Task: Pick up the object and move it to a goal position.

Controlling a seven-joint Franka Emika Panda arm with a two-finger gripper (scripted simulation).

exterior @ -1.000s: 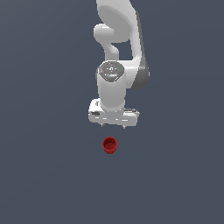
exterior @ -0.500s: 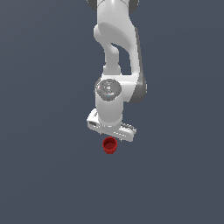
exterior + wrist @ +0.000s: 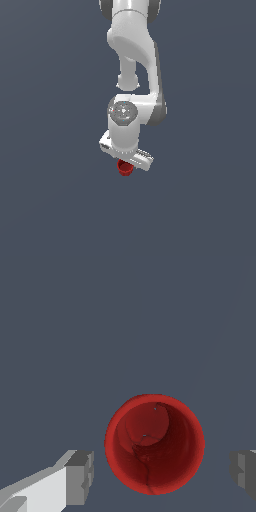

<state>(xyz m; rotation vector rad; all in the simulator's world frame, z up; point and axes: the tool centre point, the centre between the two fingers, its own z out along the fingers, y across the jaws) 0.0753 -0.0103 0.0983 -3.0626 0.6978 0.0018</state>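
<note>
The red cup (image 3: 155, 443) stands upright on the grey floor, its round rim and hollow inside facing the wrist camera. My gripper (image 3: 162, 473) is open, with one finger (image 3: 80, 477) on each side of the cup and clear gaps between pads and rim. In the exterior view the white hand sits low over the cup (image 3: 124, 168), which shows just under the gripper (image 3: 126, 161); the fingers are hidden there behind the hand.
The grey floor (image 3: 50, 200) stretches flat all around. The white arm (image 3: 135, 55) rises above the hand toward the top of the exterior view.
The arm has lowered and the hand has turned, coming down over the cup. The cup has stayed in place.
</note>
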